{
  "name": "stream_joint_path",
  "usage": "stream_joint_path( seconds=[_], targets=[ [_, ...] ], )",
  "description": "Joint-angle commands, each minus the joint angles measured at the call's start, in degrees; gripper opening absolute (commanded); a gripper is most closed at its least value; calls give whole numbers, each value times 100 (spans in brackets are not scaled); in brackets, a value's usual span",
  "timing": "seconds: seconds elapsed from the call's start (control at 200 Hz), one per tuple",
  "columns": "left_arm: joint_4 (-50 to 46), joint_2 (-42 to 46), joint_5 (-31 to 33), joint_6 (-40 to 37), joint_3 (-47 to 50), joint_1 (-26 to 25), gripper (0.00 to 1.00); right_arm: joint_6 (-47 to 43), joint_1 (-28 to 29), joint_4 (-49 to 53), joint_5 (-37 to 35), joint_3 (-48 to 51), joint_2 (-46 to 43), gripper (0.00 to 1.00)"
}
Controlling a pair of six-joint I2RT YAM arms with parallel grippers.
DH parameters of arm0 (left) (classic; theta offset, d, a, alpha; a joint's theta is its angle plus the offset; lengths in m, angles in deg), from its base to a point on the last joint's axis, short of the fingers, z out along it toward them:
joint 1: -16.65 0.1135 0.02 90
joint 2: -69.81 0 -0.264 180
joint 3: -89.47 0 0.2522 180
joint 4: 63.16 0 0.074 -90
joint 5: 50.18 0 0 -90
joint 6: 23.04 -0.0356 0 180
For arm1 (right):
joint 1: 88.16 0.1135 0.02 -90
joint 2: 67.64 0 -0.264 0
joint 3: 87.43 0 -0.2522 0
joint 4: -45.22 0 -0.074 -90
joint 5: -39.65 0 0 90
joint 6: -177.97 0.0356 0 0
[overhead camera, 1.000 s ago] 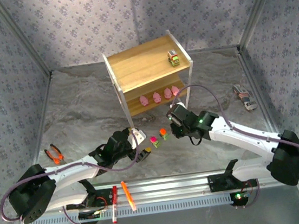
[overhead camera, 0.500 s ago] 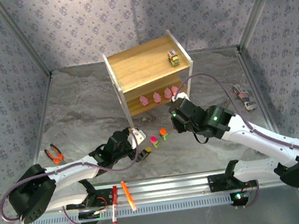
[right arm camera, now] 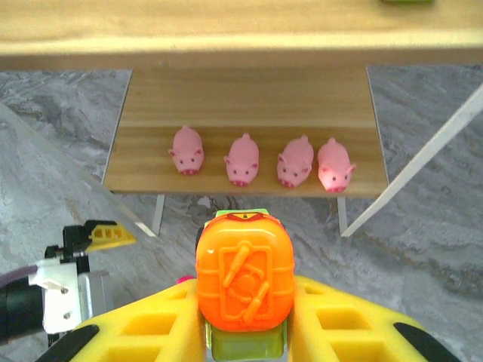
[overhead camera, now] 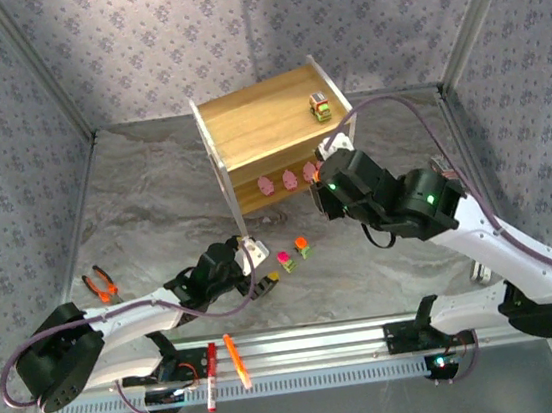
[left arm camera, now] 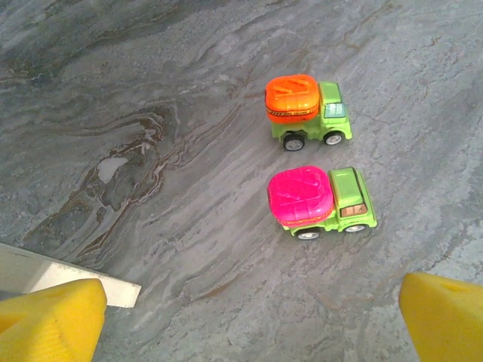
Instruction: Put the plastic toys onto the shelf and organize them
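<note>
My right jaws pinch a truck (right arm camera: 244,275), glossy orange embossed top over a lime-green body, in the air before the lower board of the shelf (right arm camera: 249,105); its long axis runs towards that board, cab end unclear

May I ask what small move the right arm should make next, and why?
Probably raise the right claw toward the top board of the shelf: it grips an orange-topped truck, the lower board holds four pink pigs, and another truck stands on top.
</note>
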Motion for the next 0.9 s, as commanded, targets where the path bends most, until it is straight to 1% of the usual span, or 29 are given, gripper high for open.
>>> stream_joint_path(
  seconds=[0.0,0.23,0.405,0.535,0.735,0.895],
  targets=[
    [236,108,-115,-99,35,22,100,-362,15,365,-192,-655,339,30],
    [378,156,-128,-116,122,25,100,-973,-53,493,-194,-1980,1163,30],
    [391,171,-133,-116,128,18,100,-1368,-290,759,-98,-3110,1835,30],
    [451,194,-146,-133,167,27,100,-1548,-495,899,158,-3763,2268,30],
    [460,208,-168,-143,185,27,100,-1650,-954,1182,522,-4472,2801,30],
    [458,212,-177,-151,189,27,100,-1686,-1290,1323,832,-4755,3079,30]
  ],
)
